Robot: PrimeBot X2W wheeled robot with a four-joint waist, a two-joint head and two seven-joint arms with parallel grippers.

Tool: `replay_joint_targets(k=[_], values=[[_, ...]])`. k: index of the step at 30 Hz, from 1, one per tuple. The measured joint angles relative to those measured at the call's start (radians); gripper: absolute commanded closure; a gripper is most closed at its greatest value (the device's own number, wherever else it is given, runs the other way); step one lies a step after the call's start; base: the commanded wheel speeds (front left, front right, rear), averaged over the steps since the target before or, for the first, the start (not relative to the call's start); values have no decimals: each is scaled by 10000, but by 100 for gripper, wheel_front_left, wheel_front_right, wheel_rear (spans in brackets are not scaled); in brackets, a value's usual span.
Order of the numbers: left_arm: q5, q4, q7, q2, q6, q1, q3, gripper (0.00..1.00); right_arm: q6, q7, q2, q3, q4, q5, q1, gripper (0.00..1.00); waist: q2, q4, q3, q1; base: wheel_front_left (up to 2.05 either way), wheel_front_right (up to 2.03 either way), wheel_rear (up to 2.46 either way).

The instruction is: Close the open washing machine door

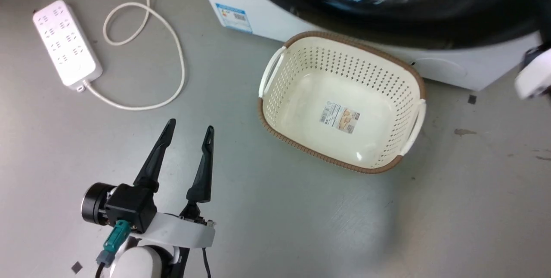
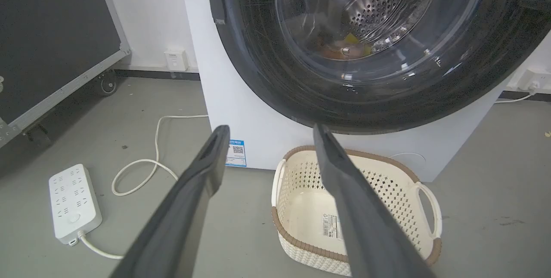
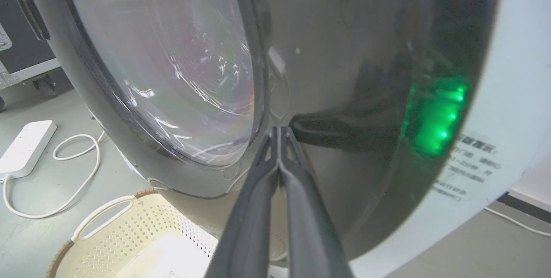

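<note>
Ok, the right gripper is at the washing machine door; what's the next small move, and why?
Probably a short push straight forward with the right gripper. It is shut, its tip at the glossy black ring of the washing machine door, beside the glass window. The door looks nearly flush, but I cannot tell whether it has latched.
</note>
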State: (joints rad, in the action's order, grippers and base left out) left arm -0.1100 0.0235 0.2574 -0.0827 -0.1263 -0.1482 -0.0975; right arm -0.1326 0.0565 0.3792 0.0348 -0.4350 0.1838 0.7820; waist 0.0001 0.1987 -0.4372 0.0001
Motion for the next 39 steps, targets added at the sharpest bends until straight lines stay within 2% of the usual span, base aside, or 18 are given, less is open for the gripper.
replay_joint_targets(k=[7,17,18,19,20,24,29,35,39], values=[[-2,-6,0,52,-2,-163,-19,0,-77,-134,-205,-934,-746,-420,805,100,0,170,-210,-1,0,0,0],[-2,-203,0,82,-2,-152,35,0,-42,708,-602,-1143,-1304,-550,682,100,0,-14,383,-2,0,0,0],[-4,-234,0,90,-2,-138,75,0,0,880,-658,-1200,-1290,-500,517,98,0,-38,520,-2,0,0,0],[-27,-267,0,98,-2,-119,127,0,12,1051,-727,-1216,-1241,-464,299,35,0,-64,665,-2,0,0,0],[-75,-313,0,105,-2,-75,173,0,12,1185,-813,-1152,-1149,-422,-4,0,0,-95,824,-1,0,0,0],[-13,-516,0,127,-2,296,263,0,12,1511,-1239,-924,-629,-201,-1625,0,0,-245,1526,-3,0,0,0],[121,-825,0,136,0,816,472,0,12,1783,-1887,-732,677,-96,-3700,0,0,-545,2473,-5,0,0,0],[13,-1078,0,165,0,1192,654,0,12,1967,-2704,-1097,2614,-656,-5804,0,0,-1050,3430,-5,0,0,0],[33,-1277,0,125,0,1347,523,0,12,2006,-3114,-1427,3415,-865,-7073,0,0,-1391,3888,-4,0,0,0]])
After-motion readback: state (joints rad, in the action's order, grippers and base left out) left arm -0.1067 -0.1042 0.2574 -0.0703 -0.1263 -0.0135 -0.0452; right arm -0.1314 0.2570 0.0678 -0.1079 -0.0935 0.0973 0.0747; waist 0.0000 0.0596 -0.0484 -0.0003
